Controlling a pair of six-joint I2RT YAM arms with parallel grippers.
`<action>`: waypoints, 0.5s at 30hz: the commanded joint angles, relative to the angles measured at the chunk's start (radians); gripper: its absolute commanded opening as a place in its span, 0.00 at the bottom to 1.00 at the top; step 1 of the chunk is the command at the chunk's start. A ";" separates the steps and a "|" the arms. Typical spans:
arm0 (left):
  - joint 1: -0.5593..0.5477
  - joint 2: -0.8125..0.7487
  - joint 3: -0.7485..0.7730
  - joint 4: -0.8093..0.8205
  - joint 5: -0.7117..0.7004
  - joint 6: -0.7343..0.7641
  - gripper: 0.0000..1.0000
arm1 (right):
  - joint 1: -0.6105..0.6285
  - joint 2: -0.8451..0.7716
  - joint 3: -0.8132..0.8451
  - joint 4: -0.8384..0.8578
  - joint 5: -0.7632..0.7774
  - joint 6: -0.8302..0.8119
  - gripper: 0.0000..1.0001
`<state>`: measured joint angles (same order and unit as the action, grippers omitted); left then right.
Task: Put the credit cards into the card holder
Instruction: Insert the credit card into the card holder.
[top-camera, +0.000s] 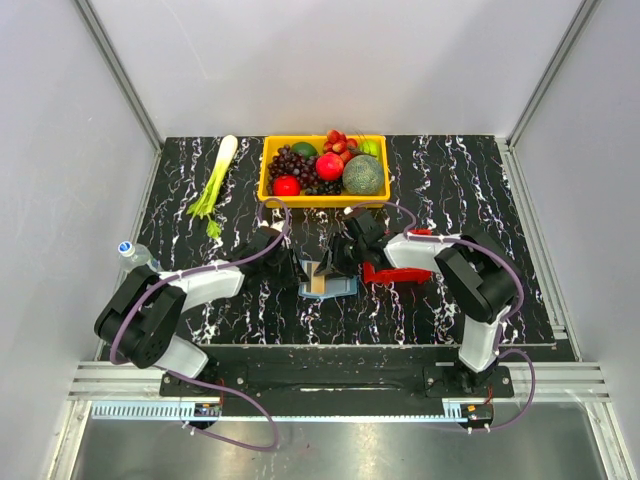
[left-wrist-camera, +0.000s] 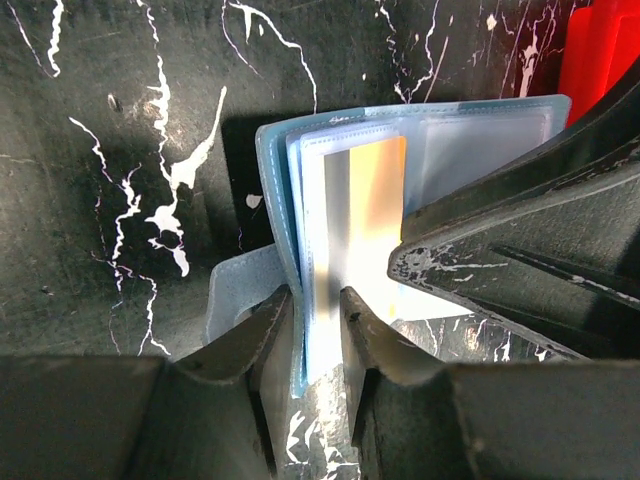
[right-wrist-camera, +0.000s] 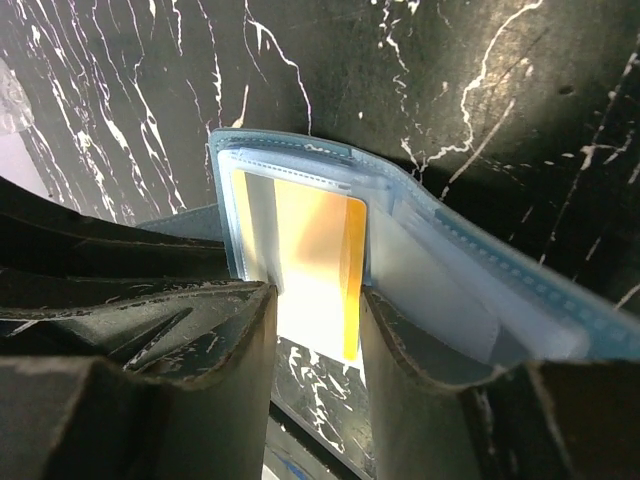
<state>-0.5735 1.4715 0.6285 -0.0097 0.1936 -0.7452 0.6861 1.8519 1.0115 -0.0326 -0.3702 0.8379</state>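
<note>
The blue card holder (top-camera: 341, 290) lies open at the table's middle, its clear pockets showing in the left wrist view (left-wrist-camera: 480, 140) and the right wrist view (right-wrist-camera: 470, 270). My left gripper (left-wrist-camera: 315, 302) is part open around its blue cover and front pockets, holding them upright. My right gripper (right-wrist-camera: 318, 295) is part open at a white card with an orange edge (right-wrist-camera: 315, 240). The card's far end sits inside a clear pocket. The card also shows in the left wrist view (left-wrist-camera: 375, 195). Both grippers meet over the holder in the top view (top-camera: 320, 268). No other cards show.
A red tray (top-camera: 395, 272) sits just right of the holder, under the right arm. A yellow basket of fruit (top-camera: 322, 167) stands at the back, a celery stalk at the back left, and a plastic bottle (top-camera: 133, 253) at the left edge.
</note>
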 joint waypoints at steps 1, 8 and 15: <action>-0.002 -0.010 0.000 0.079 0.056 -0.011 0.29 | 0.009 0.029 0.047 0.108 -0.114 0.033 0.44; -0.002 -0.011 0.000 0.073 0.058 -0.010 0.26 | 0.015 0.029 0.061 0.125 -0.153 0.026 0.43; -0.002 -0.025 0.017 -0.028 -0.026 0.003 0.00 | 0.010 -0.146 0.076 -0.061 0.066 -0.098 0.46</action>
<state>-0.5644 1.4624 0.6281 -0.0105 0.2012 -0.7536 0.6804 1.8580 1.0279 -0.0360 -0.4057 0.8078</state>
